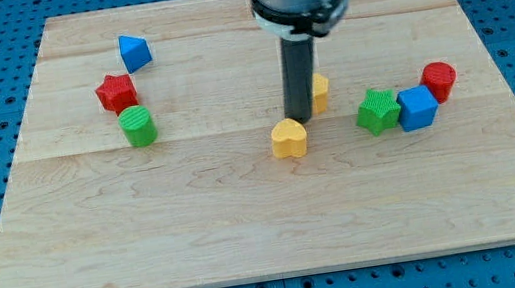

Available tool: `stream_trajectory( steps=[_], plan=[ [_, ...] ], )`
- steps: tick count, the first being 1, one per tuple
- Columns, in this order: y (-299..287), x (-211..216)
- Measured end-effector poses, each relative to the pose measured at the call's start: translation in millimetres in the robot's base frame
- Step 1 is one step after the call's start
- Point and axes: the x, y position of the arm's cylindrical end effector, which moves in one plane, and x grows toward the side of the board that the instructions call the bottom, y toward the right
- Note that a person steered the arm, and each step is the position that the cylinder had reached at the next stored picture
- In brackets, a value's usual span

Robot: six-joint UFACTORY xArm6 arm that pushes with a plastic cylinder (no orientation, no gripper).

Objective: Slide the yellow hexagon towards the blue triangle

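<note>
The yellow hexagon (320, 93) lies right of the board's middle, partly hidden behind my rod. My tip (299, 119) rests on the board at the hexagon's left edge, just above and to the right of a yellow heart (288, 138). The blue triangle (133, 52) sits far off at the view's upper left, well away from the tip.
A red star (116, 91) and a green cylinder (138, 126) lie below the blue triangle. A green star (377, 110), a blue cube (417, 107) and a red cylinder (438, 80) cluster at the right. The wooden board (270, 233) lies on a blue pegboard.
</note>
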Motion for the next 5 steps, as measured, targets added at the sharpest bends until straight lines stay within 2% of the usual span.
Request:
stream_trajectory(
  steps=[1,2,3,5],
  plan=[
    [15.7,6.4],
    [33.1,44.4],
    [54.7,15.5],
    [0.6,-15.4]
  ],
)
